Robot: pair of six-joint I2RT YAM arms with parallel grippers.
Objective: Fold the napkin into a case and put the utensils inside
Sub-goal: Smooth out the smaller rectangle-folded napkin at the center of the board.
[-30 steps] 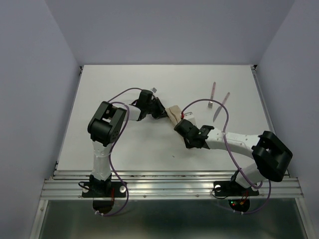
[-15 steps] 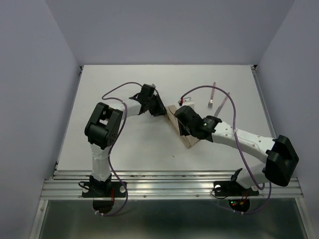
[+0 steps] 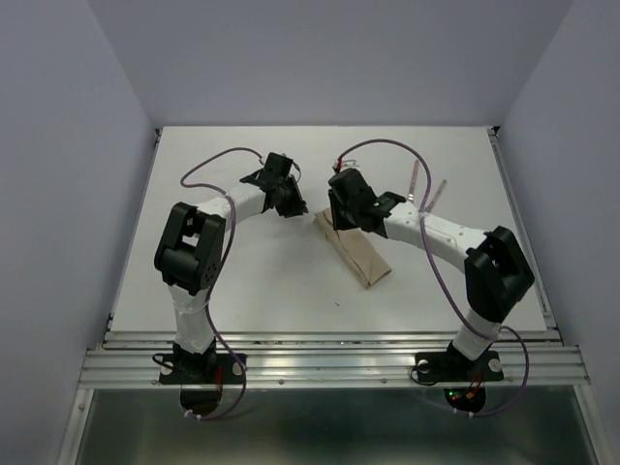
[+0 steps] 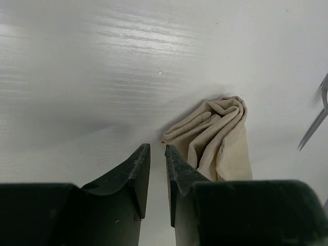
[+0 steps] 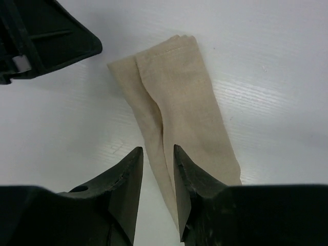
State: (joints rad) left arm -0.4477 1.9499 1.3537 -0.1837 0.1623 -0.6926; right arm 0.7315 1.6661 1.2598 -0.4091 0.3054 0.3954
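Note:
The napkin [image 3: 355,252] lies as a narrow folded tan case, running from the table's middle toward the front right. My left gripper [image 3: 291,205] hovers just left of its far end, jaws almost closed and empty. In the left wrist view [image 4: 157,147] the bunched cloth end [image 4: 220,134] lies right of the tips. My right gripper [image 3: 341,215] is over the far end, jaws slightly apart and empty, above the cloth [image 5: 179,102] in the right wrist view [image 5: 158,148]. The pink-handled fork [image 3: 416,176] and knife [image 3: 439,192] lie behind the right arm, partly hidden.
The white table [image 3: 242,281] is walled by pale panels at the back and sides. A metal rail [image 3: 329,363] runs along the near edge. Purple cables [image 3: 228,165] loop above both arms. The left gripper's body [image 5: 46,36] shows in the right wrist view.
My right gripper has moved from the napkin's near end to its far end. The cloth now lies as a long strip. My left gripper has drawn back a little to the left.

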